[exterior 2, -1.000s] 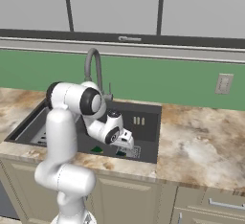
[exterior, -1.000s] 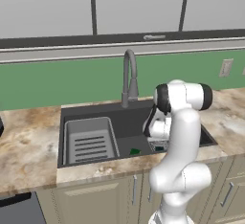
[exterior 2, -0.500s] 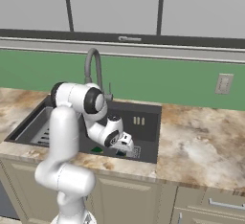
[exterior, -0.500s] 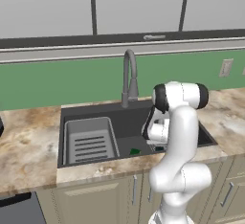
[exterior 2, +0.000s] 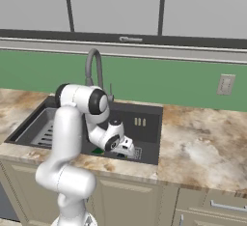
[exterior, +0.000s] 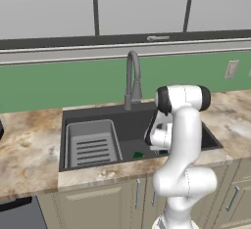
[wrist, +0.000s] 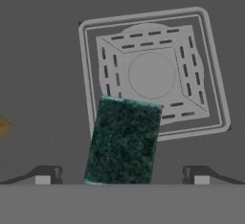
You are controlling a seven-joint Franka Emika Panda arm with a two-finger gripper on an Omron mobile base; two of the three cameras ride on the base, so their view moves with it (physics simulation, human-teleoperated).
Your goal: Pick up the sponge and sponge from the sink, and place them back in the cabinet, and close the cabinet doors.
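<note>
Hand view; fingers [wrist: 122, 175] spread | sponge [wrist: 123, 141] between | sink [wrist: 43, 89] floor, drain [wrist: 151, 74]

A rendered home kitchen is being shown. A dark grey sink [exterior: 103, 125] is being set into a marbled beige stone counter [exterior: 29, 149], with a ribbed light grey rack insert [exterior: 93, 145] lying in its left part and a tall grey gooseneck faucet [exterior: 132, 76] rising behind it. A green backsplash [exterior 2: 159, 80] with a wall outlet [exterior 2: 225, 84] is being seen behind the counter, flat grey wall cabinets [exterior: 137, 5] are hanging above, and beige base cabinet doors [exterior 2: 125, 203] are standing below.
</note>
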